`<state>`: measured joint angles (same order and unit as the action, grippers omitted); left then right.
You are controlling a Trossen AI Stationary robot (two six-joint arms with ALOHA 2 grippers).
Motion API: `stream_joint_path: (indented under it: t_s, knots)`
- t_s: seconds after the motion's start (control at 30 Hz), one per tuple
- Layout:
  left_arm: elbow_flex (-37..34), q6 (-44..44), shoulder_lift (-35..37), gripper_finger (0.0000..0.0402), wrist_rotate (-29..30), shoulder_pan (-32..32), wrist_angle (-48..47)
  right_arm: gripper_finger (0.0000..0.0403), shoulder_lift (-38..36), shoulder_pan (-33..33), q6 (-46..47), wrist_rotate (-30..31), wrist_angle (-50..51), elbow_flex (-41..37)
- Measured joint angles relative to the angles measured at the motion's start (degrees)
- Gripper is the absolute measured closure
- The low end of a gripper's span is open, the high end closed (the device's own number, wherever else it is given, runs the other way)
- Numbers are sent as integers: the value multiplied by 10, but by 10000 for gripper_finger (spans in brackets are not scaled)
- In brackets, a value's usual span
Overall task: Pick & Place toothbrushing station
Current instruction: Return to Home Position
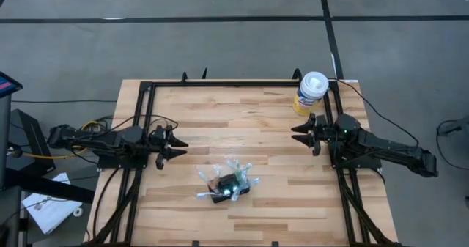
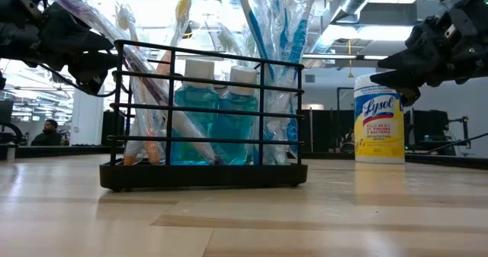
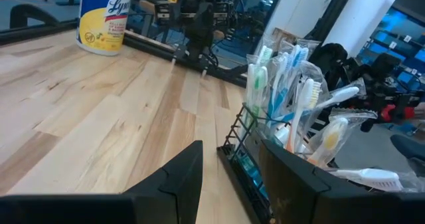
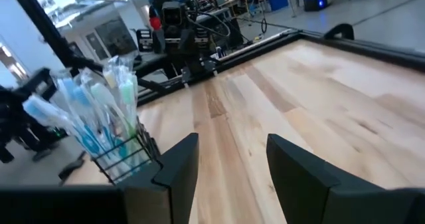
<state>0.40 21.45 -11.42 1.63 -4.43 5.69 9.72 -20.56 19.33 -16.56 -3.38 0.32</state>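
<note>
While both arms hang above the surface [image 1: 242, 122], I check the jaws first. On the left arm [image 1: 110, 141], which reaches in from the left edge, the jaws are spread to a moderate gap. Bare wood shows between the two dark fingers [image 3: 179, 184], and they hold nothing and touch nothing. On the right arm [image 1: 374, 148], reaching in from the right edge, the jaws are parted about as far and are just as empty. The two sets of jaws point toward each other across the middle of the surface.

I see the toothbrushing station [image 1: 226, 185] on the near half of the surface, roughly midway between left and right. It is well apart from both arms and closer to the near edge than either. It is a black wire holder standing upright on its flat base. Inside it are two blue mouthwash bottles [image 2: 197, 112] with white caps. A crowd of toothbrushes [image 3: 292, 84] in clear wrappers stands with heads up and fans out over the rim.

A white-and-yellow canister [image 1: 311, 93] stands at the far right corner, near the right arm's jaws but not touching them. I can read "Lysol" in blue on its label. The smaller print below is too fine for me to make out.
</note>
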Motion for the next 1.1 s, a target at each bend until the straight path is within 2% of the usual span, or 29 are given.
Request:
stream_joint_path:
  t_s: [0.13, 1.1]
  knots:
    - [0, 0, 0, 259, 0, 0, 1, 235, 0, 0, 22, 0, 0, 0]
    - [0, -1, 0, 259, 1, -4, 8, 234, 0, 0, 22, -1, 0, 0]
